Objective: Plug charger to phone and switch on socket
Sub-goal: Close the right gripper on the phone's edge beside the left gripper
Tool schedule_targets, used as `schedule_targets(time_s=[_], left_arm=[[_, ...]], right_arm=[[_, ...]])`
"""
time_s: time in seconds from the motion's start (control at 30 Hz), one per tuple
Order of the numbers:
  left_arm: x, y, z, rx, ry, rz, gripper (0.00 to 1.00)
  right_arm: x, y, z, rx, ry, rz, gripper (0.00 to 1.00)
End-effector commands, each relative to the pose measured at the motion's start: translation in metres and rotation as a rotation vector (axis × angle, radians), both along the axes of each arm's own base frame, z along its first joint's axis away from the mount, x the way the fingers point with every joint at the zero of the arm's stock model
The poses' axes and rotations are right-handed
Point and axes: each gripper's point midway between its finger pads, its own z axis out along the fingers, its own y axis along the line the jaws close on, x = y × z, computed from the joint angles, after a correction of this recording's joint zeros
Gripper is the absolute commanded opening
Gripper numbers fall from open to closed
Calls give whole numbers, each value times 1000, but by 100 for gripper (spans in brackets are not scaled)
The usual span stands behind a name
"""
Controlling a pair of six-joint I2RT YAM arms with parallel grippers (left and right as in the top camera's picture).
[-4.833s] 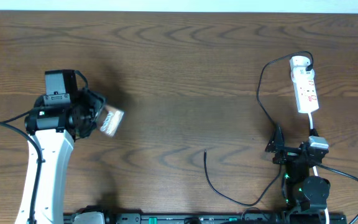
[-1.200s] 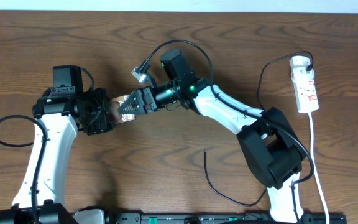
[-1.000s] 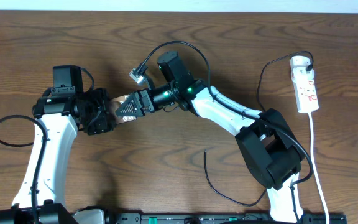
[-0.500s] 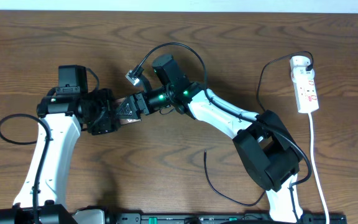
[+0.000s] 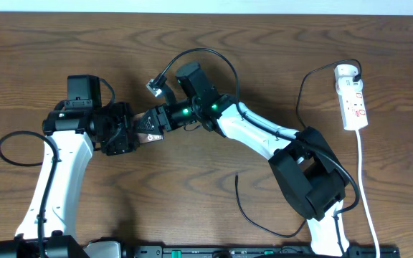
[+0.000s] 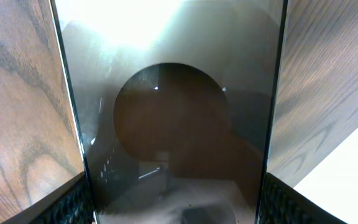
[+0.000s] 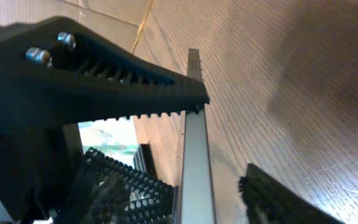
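Brown desk: left pincer clamps phone; right pincer part-open astride its edge. Charger well to the right, unconnected; socket apparently untouched.

The phone is glossy bronze, the socket white with red markings, the charger black.

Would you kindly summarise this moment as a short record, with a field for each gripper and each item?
left gripper: shut on the flat bronze-gold smartphone, gripping its two side edges
right gripper: open, jaws around the smartphone's edge, lower finger clear of it
thin black charger cable: lying on the brown wooden table, connector tip free, not in the smartphone
white power strip with red markings: far right of the table, no gripper near it
switch position: too small to tell
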Motion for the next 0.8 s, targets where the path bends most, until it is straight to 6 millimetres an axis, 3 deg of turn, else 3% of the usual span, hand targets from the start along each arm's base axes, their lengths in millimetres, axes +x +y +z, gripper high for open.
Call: schedule_targets(time_s=[0.0, 0.27, 0.77], left_arm=[[3, -4, 7, -24, -16, -1, 7], [2, -4, 7, -34, -7, 22, 7], [2, -5, 7, -37, -5, 20, 7]], right_arm=[[1, 4, 5, 10, -9, 2, 49], [-2, 6, 5, 10, -9, 9, 40], [-5, 8, 6, 12, -12, 15, 34]])
